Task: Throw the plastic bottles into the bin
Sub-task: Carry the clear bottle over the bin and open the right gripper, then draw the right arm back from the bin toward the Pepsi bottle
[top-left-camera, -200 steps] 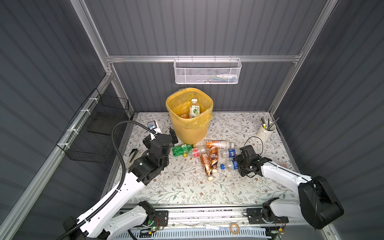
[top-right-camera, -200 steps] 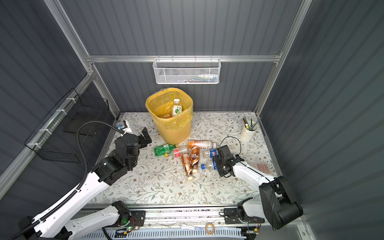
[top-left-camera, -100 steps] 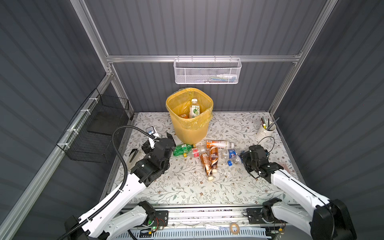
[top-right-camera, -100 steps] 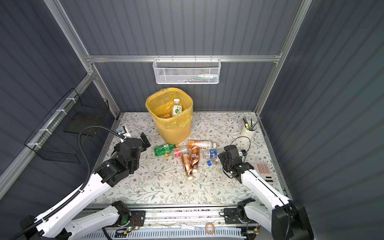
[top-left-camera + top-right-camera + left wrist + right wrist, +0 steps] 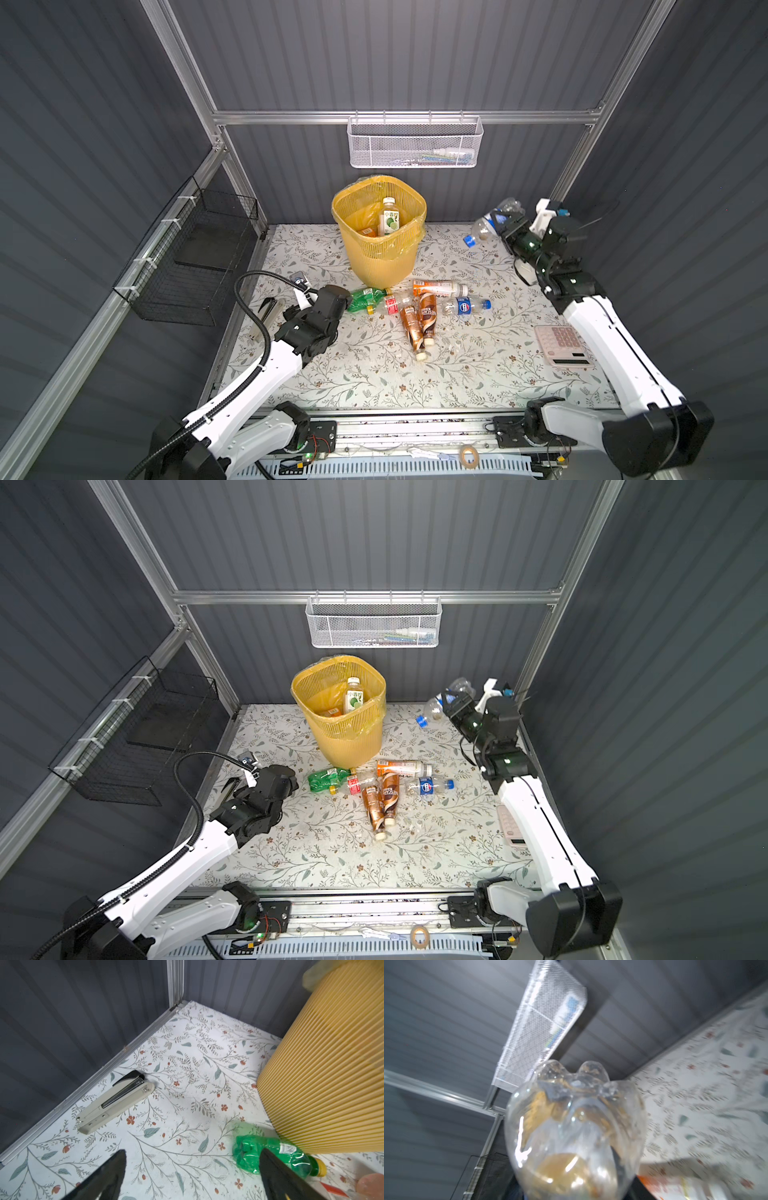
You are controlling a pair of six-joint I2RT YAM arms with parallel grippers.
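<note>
Nearest us on the right, a pinkish calculator (image 5: pixel 563 345) sits on the flowery table (image 5: pixel 374 374) with nothing touching it. A bit further in we've got the left gripper (image 5: pixel 345 297) low over the table, jaws spread as wide as they go and nothing between them. In the left wrist view one black finger (image 5: pixel 276 1172) cuts across the green bottle (image 5: pixel 249 1155), but it isn't touching. That green bottle lies on its side right at the foot of the bin (image 5: pixel 380 257), and off by the left wall there's a stapler (image 5: pixel 116 1101). Next to the green one is the rest of the pile: a red-label bottle (image 5: pixel 395 302), two brown bottles (image 5: pixel 428 318) side by side, an orange-label bottle (image 5: pixel 438 287) and a blue-label bottle (image 5: pixel 463 306), all lying flat. Behind them the bin stands upright with a white-and-green bottle (image 5: pixel 389 218) already inside. Further back on the right, the right gripper (image 5: pixel 505 220) is up off the table, clamped on a clear bottle (image 5: pixel 482 226) whose blue cap points toward the bin. In both top views that bottle is well apart from the bin's rim. On the back wall hangs a white mesh basket (image 5: pixel 415 143).
</note>
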